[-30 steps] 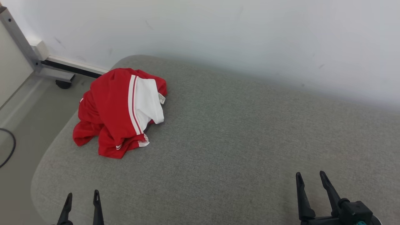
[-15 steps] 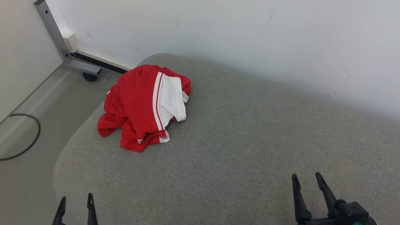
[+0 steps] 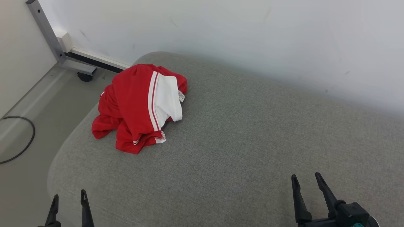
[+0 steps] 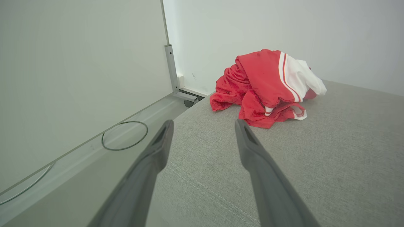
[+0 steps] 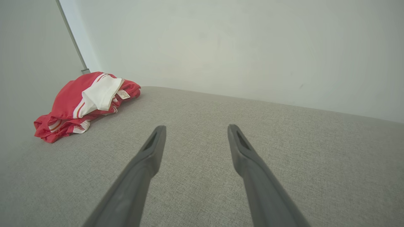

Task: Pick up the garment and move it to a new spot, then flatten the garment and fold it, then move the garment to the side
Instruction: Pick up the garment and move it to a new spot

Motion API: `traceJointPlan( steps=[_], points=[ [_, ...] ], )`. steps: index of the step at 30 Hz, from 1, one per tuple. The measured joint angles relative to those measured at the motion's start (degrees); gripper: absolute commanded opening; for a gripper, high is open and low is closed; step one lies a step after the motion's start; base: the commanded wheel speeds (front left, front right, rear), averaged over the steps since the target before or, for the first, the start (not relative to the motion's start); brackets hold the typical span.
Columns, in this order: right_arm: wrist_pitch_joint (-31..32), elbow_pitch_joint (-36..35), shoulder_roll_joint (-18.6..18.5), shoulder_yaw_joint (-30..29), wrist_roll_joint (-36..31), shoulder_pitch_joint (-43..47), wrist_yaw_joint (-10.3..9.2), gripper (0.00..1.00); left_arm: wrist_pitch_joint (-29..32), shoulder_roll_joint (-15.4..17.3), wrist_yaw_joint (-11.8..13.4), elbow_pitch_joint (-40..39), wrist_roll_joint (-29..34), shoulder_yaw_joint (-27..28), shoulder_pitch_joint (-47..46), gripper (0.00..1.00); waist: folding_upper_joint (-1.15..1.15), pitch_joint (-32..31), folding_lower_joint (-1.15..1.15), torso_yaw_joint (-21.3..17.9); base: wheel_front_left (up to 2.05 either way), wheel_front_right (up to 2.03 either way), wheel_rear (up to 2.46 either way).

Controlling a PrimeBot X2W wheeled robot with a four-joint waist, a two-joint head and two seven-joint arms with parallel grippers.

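Note:
A crumpled red garment (image 3: 135, 104) with white panels and white stripes lies in a heap at the far left corner of a grey upholstered surface (image 3: 240, 148). In the left wrist view the garment (image 4: 265, 88) sits ahead and to the right of my fingers; in the right wrist view the garment (image 5: 85, 101) is far off to the left. My left gripper (image 3: 68, 199) stands open at the near left edge, well short of the heap. At the near right my right gripper (image 3: 305, 177) is open too, with nothing between its fingers.
A white wall (image 3: 252, 37) runs along the far side of the surface. Left of the surface is bare floor (image 3: 28, 132) with a black cable loop (image 3: 19, 142) and a grey metal frame (image 3: 47, 34) on a castor by the wall.
The head camera has swung, so the whole picture slid right and then slightly back left. Both grippers stay open and low in the picture. The garment has not moved on the surface.

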Motion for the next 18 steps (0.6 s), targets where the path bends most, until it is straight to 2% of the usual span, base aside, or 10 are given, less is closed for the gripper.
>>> traceJointPlan(
  steps=[5, 10, 18],
  points=[
    [0.00, -0.10, 0.00, 0.13, -0.40, -0.73, 0.00, 1.00, 0.00, -0.01, 0.81, -0.53, -0.90, 0.34, -2.59, 1.00, 0.00, 0.78, 0.00, -1.63, 0.00, 0.00, 0.00],
    [0.00, -0.26, 0.00, 0.34, -1.54, -2.02, 0.00, 1.00, 0.00, 0.56, -0.40, -0.40, -1.51, 2.97, -8.63, 1.00, 0.00, 2.05, 0.00, -3.59, 0.00, 0.00, 0.00],
    [0.00, -0.41, 0.00, 0.52, -2.64, -4.67, 0.00, 1.00, 0.00, 4.92, -2.64, 3.43, -3.08, 6.72, -21.70, 1.00, 0.00, 4.75, 0.00, -7.64, 0.00, 0.00, 0.00]
  ],
)
